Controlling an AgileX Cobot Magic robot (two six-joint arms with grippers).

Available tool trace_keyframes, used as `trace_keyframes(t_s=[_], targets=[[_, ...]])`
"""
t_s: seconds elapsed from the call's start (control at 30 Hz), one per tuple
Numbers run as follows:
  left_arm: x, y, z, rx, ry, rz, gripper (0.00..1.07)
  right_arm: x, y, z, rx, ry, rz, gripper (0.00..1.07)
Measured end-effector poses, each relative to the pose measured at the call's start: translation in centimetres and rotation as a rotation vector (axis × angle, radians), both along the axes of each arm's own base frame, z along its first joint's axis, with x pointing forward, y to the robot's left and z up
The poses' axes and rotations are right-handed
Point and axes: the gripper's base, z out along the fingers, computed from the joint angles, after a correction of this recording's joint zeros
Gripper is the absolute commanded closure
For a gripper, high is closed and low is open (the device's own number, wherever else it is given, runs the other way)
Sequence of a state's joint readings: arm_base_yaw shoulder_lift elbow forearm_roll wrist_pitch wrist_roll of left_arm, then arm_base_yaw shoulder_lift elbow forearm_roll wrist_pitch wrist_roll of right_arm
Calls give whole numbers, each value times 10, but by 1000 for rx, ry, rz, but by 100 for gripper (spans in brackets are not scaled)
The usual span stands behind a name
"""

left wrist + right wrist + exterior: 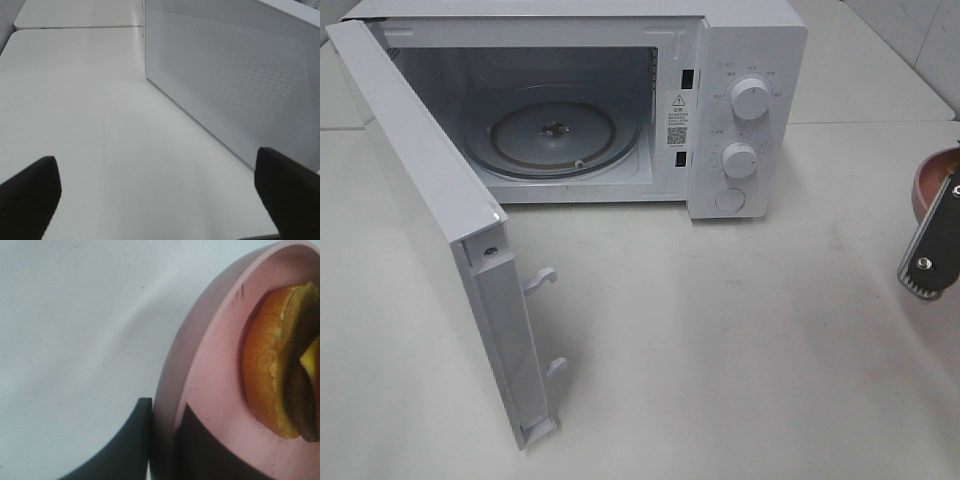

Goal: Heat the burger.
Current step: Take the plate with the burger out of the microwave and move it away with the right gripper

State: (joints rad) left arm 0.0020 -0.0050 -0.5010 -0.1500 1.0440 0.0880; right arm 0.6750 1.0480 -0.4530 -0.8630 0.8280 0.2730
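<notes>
Item: microwave, white, sitting at the back of the bench; door swinging fully open toward the left, the glass turntable showing bare inside; two dials and a round button on the right panel

Item: burger, lying on the pink plate at the far right edge of the exterior high view, where only a sliver of the plate is showing; well apart from the microwave. Being round, it is offering no real long axis; in the right wrist view its flat faces are appearing to stand up from the plate floor, bun toward the gripped rim, with darker and yellow layers beside it to the right. Whether a second bun half is lying beyond them cannot be told, as the frame is cutting it off

Item: right gripper, pinching the plate's rim, one finger outside the wall and one inside, nearly closed on that thin edge

Item: left gripper, standing spread as wide as it goes, holding nothing, hovering over bare bench beside the outer face of the open door

Progress, as judged: door-opening done and plate gripped; carrying the plate across, setting it on the turntable, shutting the door and turning a dial are all remaining
</notes>
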Motion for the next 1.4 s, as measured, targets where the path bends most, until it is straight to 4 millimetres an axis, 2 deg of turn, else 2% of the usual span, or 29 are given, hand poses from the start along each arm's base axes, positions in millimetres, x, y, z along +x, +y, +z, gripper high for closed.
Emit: trace_keyframes(t_s=[0.23, 0.3, 0.4, 0.7, 0.83, 0.9, 1.0, 1.07, 1.4], targets=[[0, 0, 0, 0, 0, 0, 5, 14, 6, -15, 25, -26, -186, 107], [0, 0, 0, 0, 0, 0, 5, 24, 13, -24, 25, -31, -284, 107], [0, 0, 0, 0, 0, 0, 5, 27, 15, -26, 25, -35, -309, 107], [0, 0, 0, 0, 0, 0, 5, 57, 27, -46, 33, -100, -580, 106], [0, 0, 0, 0, 0, 0, 5, 65, 23, -55, 32, -109, -661, 106], [0, 0, 0, 0, 0, 0, 5, 70, 15, -66, 7, -94, -726, 106], [0, 0, 0, 0, 0, 0, 5, 72, 13, -69, 5, -90, -740, 105], [0, 0, 0, 0, 0, 0, 5, 78, 5, -80, 6, -74, -776, 104], [0, 0, 0, 0, 0, 0, 5, 91, -14, -107, 21, -42, -849, 99]])
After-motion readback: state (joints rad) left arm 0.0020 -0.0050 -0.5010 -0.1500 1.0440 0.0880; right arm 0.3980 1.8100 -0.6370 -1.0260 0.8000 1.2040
